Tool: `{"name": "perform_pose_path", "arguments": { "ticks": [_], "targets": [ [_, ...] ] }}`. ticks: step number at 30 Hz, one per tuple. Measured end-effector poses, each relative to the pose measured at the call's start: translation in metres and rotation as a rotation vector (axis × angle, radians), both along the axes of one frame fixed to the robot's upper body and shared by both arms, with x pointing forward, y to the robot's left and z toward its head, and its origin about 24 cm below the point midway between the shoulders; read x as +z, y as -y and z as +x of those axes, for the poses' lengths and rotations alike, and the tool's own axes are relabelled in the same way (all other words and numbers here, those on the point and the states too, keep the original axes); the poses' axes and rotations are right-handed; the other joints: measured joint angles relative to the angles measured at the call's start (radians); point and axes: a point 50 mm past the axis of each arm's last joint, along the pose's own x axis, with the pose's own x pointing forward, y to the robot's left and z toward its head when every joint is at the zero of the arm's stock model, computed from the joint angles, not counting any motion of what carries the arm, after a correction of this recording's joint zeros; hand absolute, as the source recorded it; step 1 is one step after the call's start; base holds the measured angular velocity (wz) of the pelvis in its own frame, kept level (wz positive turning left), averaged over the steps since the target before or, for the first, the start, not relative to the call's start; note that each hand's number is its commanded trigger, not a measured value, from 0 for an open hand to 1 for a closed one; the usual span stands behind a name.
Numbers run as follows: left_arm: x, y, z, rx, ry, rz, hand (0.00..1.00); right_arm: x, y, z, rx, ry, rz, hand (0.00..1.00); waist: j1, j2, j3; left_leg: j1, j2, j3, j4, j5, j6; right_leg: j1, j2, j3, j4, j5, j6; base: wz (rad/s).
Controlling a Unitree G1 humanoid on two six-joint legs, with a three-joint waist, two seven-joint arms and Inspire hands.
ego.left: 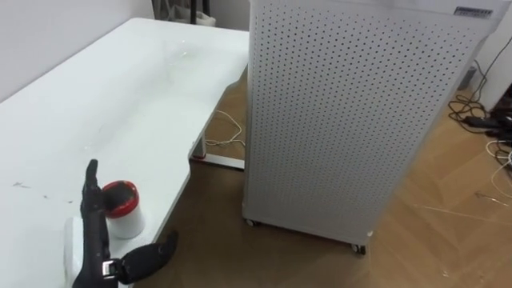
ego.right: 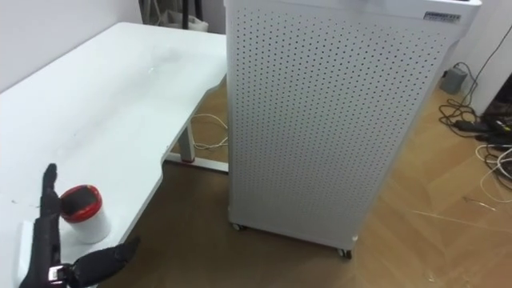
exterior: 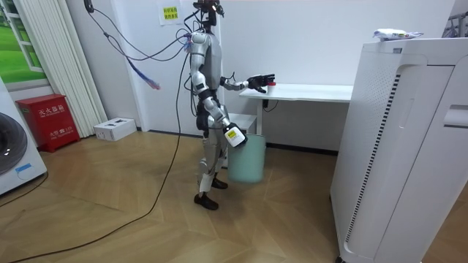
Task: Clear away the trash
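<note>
Here the upright red-rimmed white item (ego.left: pixel 122 211) stands beside the left hand (ego.left: pixel 98 246), fingers (ego.left: pixel 92 196) straight.

Robot standing centre-left of the frame, facing the near end of a white table (exterior: pixel 314 93). Left hand (exterior: pixel 260 80) held out level over the table end, fingers straight, just beside a small red-topped item (exterior: pixel 272 85). Right hand (exterior: pixel 234 136) lowered near a pale green bin (exterior: pixel 247 159) beside its legs. Right foreground: tall white cabinet (exterior: pixel 398 146) with a crumpled wrapper (exterior: pixel 395 33) on top.
</note>
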Motion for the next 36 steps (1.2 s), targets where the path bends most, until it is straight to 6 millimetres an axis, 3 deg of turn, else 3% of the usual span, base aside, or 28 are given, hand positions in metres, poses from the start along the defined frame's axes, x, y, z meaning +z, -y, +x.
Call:
{"name": "perform_pose_path", "arguments": {
  "ticks": [9, 17, 22, 27, 36],
  "targets": [
    [-0.007, -0.002, 0.0, 0.015, -0.032, -0.022, 0.0, -0.002, -0.007, -0.002, 0.045, -0.015, 0.02, 1.0, -0.01, -0.012, 0.0066, -0.007, 0.0, 0.004, 0.004, 0.0, 0.0, 0.0, 0.0, -0.001, 0.004, 0.0, 0.0, 0.01],
    [-0.021, -0.009, 0.006, 0.092, -0.065, -0.019, 0.0, -0.002, -0.009, -0.002, 0.061, -0.02, 0.004, 1.0, -0.011, -0.013, 0.0065, -0.009, 0.009, 0.056, 0.008, 0.001, 0.001, -0.005, -0.001, 0.002, 0.005, 0.002, 0.002, -0.01],
    [-0.032, -0.02, 0.0, 0.17, -0.11, -0.074, 0.0, 0.0, -0.011, 0.002, 0.079, -0.003, 0.007, 1.0, -0.012, -0.009, 0.0078, 0.002, 0.017, 0.081, 0.007, 0.001, 0.001, -0.003, 0.001, 0.027, 0.006, 0.003, 0.0, -0.13],
    [-0.037, -0.023, -0.002, 0.195, -0.129, -0.105, 0.0, 0.0, -0.011, 0.001, 0.084, -0.004, 0.013, 1.0, -0.018, 0.01, 0.0, 0.006, 0.017, 0.08, 0.002, 0.001, 0.001, -0.005, 0.0, 0.03, 0.009, 0.003, 0.0, -0.01],
    [-0.038, -0.023, -0.002, 0.2, -0.132, -0.104, 0.0, 0.003, -0.013, 0.005, 0.089, 0.019, 0.015, 1.0, -0.017, 0.013, -0.0002, 0.015, 0.018, 0.08, -0.008, 0.001, 0.001, -0.001, 0.0, 0.031, 0.008, 0.003, 0.0, 0.0]
  ]
}}
